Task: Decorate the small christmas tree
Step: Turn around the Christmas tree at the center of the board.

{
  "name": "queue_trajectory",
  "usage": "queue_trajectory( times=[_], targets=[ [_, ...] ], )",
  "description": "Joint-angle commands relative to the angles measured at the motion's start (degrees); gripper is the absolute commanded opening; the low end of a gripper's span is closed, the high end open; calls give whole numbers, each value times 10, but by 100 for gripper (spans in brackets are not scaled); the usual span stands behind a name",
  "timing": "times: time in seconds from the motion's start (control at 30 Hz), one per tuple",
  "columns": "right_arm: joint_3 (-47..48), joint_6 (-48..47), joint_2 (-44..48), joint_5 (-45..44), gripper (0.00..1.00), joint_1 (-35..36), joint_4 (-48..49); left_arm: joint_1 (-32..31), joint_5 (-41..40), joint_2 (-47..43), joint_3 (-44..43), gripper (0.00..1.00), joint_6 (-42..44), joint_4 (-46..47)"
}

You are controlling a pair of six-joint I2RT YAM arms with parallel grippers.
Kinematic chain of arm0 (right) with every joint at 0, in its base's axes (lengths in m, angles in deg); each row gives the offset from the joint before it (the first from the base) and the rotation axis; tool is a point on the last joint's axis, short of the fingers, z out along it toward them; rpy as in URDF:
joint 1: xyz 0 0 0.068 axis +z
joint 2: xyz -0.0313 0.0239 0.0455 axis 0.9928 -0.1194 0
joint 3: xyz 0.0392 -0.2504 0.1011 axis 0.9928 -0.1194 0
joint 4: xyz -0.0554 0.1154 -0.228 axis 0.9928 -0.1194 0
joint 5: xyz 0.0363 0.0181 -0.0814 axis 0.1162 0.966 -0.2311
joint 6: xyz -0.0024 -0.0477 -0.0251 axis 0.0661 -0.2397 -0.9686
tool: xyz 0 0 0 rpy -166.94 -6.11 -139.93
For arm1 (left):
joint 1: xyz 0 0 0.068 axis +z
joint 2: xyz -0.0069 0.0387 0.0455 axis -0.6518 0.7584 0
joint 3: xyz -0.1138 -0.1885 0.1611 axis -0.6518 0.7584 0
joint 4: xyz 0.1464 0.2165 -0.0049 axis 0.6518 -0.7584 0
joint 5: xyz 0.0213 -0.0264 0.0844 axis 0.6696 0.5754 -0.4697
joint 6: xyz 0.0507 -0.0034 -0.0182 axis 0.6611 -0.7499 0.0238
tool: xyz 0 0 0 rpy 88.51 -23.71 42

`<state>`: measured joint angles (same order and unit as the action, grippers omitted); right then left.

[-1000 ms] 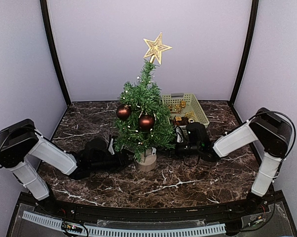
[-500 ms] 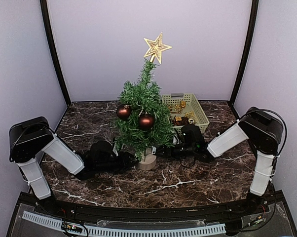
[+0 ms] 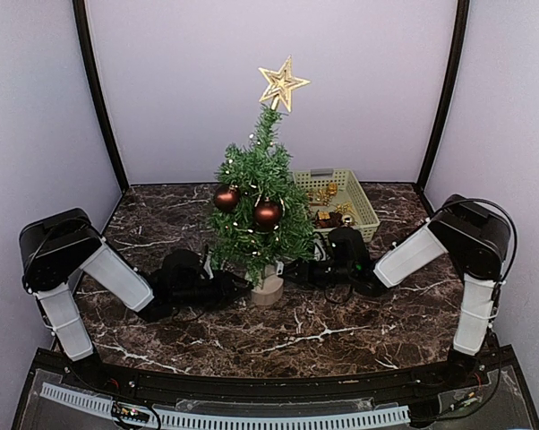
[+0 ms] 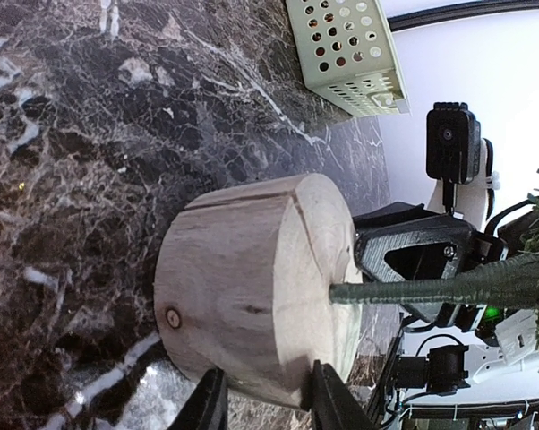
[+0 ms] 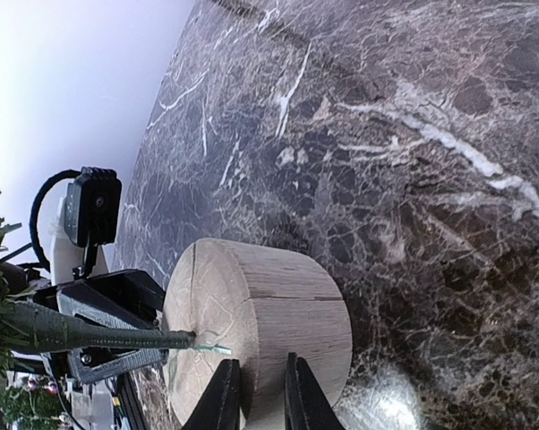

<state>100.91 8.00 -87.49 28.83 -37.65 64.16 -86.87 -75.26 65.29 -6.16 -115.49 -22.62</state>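
Note:
The small christmas tree (image 3: 260, 193) stands mid-table with a gold star (image 3: 282, 83) on top and two red baubles (image 3: 226, 197). Its round wooden base (image 3: 268, 288) fills the left wrist view (image 4: 252, 287) and the right wrist view (image 5: 278, 313). My left gripper (image 3: 236, 285) lies low at the base's left. Its fingers (image 4: 328, 399) bracket the base's near edge, against the wood on both sides (image 4: 268, 403). My right gripper (image 3: 292, 271) is low on the base's right, its fingers a narrow gap apart with the base's edge between them.
A pale green perforated basket (image 3: 363, 210) with small gold ornaments stands behind and right of the tree, also in the left wrist view (image 4: 346, 49). Dark marble table, walls on three sides. Both forearms slope down towards the table on either side of the tree.
Both grippers have narrowed their jaws. The right arm has slid left towards the base and the left arm's shoulder has swung right. The tree's top has shifted slightly up and left.

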Motion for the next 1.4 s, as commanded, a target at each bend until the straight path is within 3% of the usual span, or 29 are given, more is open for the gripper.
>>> queue_trajectory(
  times=[0.0,0.33,0.9,1.07,1.17,1.37],
  targets=[
    [23,32,-38,79,16,81,40,12,-20,27,-51,30,52,-34],
    [12,47,6,37,16,102,10,21,-44,10,-85,31,101,-115],
    [-3,35,33,14,18,104,7,43,-61,-16,-91,36,144,-161],
    [-55,25,118,-41,32,104,-32,53,-109,-92,-49,46,159,-201],
    [-98,18,199,-92,47,99,-84,65,-145,-152,-24,59,176,-261],
    [-141,-24,392,-185,66,31,-289,102,-176,-327,-4,75,210,-430]
  ],
)
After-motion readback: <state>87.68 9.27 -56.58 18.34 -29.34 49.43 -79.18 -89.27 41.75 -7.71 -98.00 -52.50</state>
